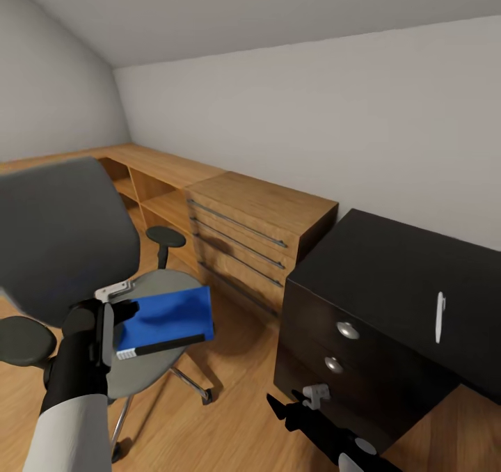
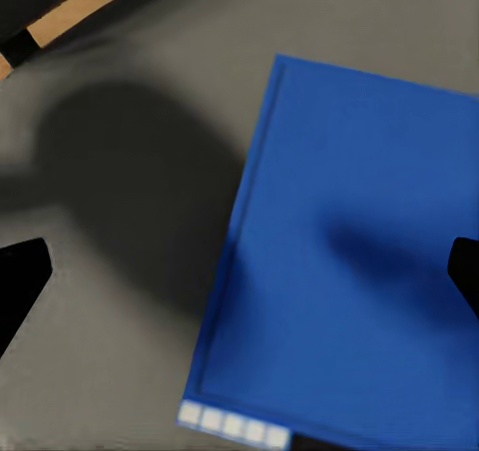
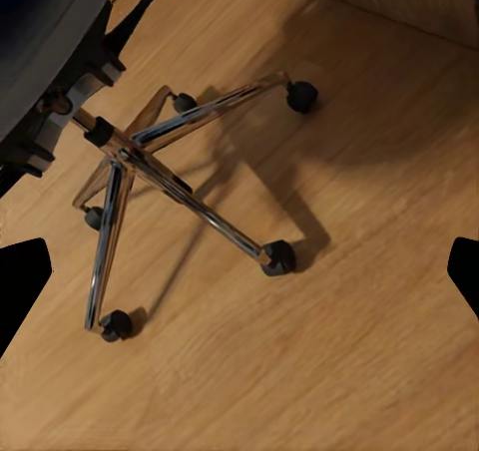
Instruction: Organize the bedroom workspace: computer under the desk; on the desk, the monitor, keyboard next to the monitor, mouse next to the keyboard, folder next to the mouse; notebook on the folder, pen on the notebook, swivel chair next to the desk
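Spread wide, the left gripper point(image 1: 118, 315) hovers just above the blue folder point(image 1: 167, 315), which lies flat on the swivel chair point(image 1: 149, 360) seat. Low beside the black desk point(image 1: 396, 277), the right gripper point(image 1: 292, 409) is also open, over wooden floor point(image 3: 329, 351).

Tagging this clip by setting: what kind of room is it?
Likely a home office corner under a sloped ceiling: a grey swivel chair carrying a blue folder, a black desk with drawers, and a wooden cabinet along the wall.
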Tool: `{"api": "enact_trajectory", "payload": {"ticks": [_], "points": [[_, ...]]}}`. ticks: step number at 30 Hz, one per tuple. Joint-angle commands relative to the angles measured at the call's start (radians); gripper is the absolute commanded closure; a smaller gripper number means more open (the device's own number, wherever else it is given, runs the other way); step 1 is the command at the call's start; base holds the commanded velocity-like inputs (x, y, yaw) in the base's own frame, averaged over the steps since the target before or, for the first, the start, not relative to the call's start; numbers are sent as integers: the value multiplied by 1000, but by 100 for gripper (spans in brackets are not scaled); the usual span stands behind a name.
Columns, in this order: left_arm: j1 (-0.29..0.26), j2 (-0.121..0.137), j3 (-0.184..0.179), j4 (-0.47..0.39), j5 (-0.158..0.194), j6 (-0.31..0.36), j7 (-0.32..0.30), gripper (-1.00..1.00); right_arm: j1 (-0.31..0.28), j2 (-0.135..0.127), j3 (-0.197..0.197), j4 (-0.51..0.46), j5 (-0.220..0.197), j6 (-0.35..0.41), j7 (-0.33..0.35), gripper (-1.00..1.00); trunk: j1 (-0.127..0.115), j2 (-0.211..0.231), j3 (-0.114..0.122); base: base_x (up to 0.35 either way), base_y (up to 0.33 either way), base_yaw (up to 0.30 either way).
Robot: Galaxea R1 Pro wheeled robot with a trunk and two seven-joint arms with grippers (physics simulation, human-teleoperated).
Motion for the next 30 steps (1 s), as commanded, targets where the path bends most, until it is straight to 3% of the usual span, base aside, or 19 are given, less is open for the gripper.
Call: {"api": "enact_trajectory", "payload": {"ticks": [1,8,19,23,30], "points": [[-1,-1,1,-1,-9,7,1,-100,-2,-1,7,0,-11,-6,3,-100,-4,7,2,0,0,0],[-1,-1,1,-2,-62,19,-6,-100,-2,-2,4,0,-13,-5,30,-100,-31,56,24,0,0,0],[0,-1,1,-43,-78,23,-10,-100,-2,-1,6,1,-14,-4,39,-100,-73,133,59,0,0,0],[-1,-1,1,-81,-101,24,-14,-100,-2,5,6,1,-13,-4,38,-100,-88,161,71,0,0,0],[0,-1,4,-106,-139,25,-105,-100,-1,15,5,2,-12,-4,39,-100,-115,210,93,0,0,0]]}}
